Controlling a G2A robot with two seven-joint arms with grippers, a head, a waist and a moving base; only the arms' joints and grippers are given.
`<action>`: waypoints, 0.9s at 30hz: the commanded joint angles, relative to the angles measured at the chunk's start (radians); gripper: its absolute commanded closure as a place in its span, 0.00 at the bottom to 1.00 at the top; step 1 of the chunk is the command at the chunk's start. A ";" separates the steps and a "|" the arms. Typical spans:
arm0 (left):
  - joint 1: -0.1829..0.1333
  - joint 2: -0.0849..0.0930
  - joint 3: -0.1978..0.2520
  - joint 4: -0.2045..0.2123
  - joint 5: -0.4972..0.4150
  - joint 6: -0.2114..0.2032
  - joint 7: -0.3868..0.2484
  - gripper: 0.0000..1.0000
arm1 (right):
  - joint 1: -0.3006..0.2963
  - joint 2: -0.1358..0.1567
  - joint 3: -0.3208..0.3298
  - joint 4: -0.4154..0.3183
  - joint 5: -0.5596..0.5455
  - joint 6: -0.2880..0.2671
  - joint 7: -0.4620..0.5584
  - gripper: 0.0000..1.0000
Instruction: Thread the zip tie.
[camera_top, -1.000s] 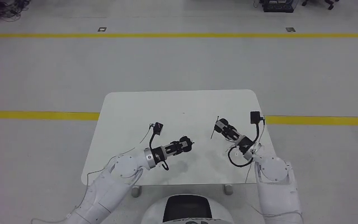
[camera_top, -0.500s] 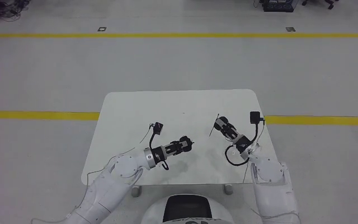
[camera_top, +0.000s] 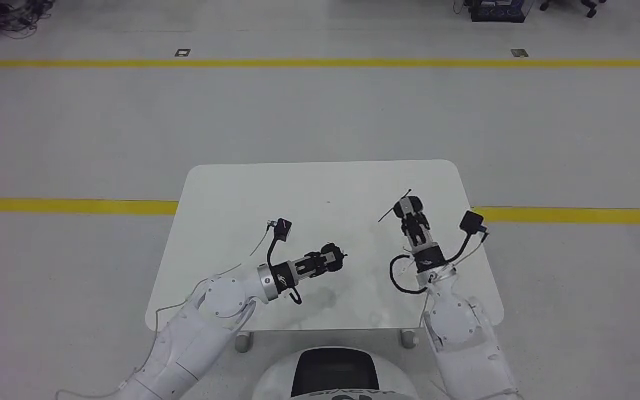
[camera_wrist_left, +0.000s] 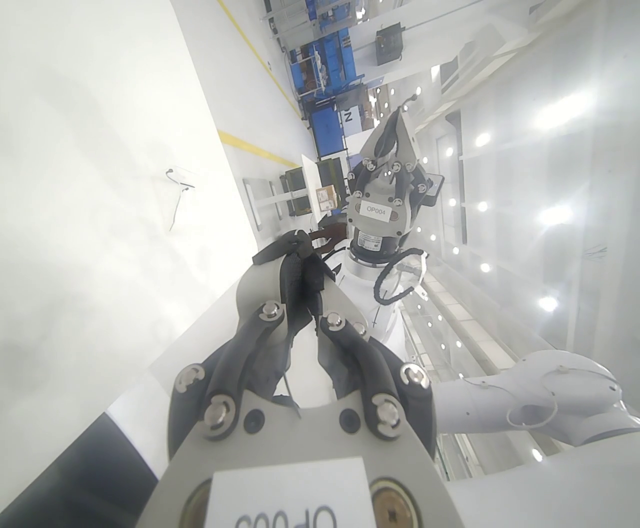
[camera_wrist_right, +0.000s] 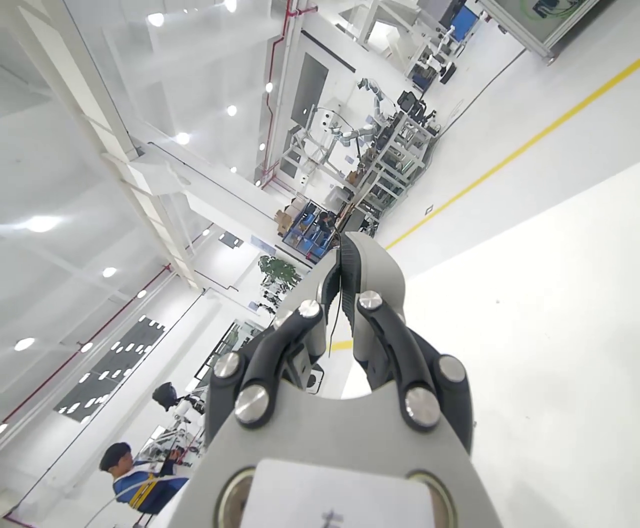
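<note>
R claw (camera_top: 405, 203) is clamped on the zip tie (camera_top: 383, 216), a thin black strand seen sticking out on both sides of the tips. L claw (camera_top: 340, 256) is pinched together on a dark strip (camera_wrist_left: 280, 252). The claws are set well apart. R claw is held near the worktop's (camera_top: 300, 190) right edge, w/ room seen between the claws & toward the far edge. R forearm is pointed away from the body; L forearm is angled toward the R arm.

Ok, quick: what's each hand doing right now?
Left hand: closed on a thin dark strand.
Right hand: closed on the zip tie.
</note>
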 joint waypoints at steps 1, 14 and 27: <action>0.000 0.000 0.000 0.000 0.000 0.000 0.000 1.00 | -0.003 0.019 -0.014 -0.003 0.021 0.000 -0.019 1.00; 0.000 0.000 0.000 0.000 0.000 0.000 0.000 1.00 | -0.037 0.153 -0.074 -0.038 0.154 0.000 -0.045 1.00; 0.000 0.000 0.000 0.000 0.000 0.000 0.000 1.00 | -0.036 0.249 -0.149 -0.055 0.056 0.000 -0.064 1.00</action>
